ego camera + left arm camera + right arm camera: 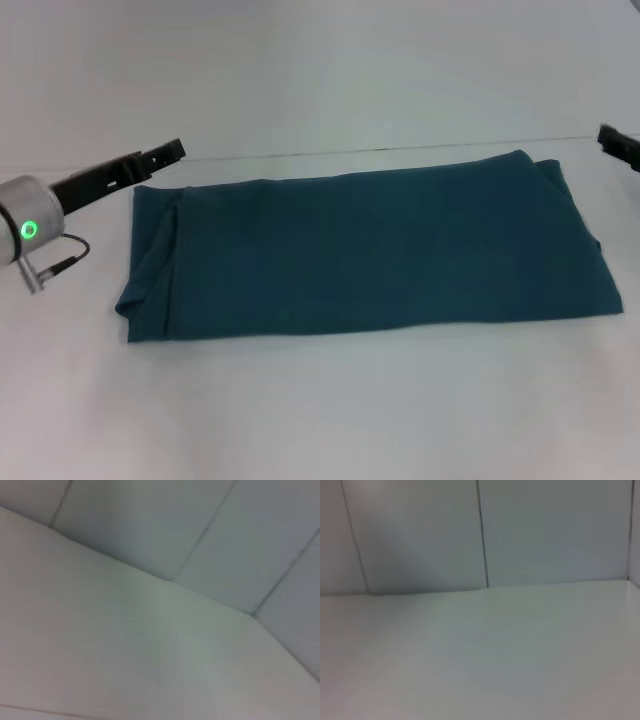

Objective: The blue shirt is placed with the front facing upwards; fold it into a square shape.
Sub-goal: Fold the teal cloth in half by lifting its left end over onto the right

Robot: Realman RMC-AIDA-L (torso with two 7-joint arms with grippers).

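Observation:
The blue shirt (360,250) lies on the white table in the head view, folded into a long wide band, with no lettering showing. Its left end has a loose fold and a drooping corner. My left gripper (170,152) sits just beyond the shirt's far left corner, off the cloth, and holds nothing. My right gripper (615,143) shows only as a dark tip at the right edge, beyond the shirt's far right corner. Both wrist views show only bare table and wall panels.
The white table (320,410) has free room in front of the shirt. A seam in it runs just behind the shirt, with more table beyond. A cable hangs by my left wrist (60,262).

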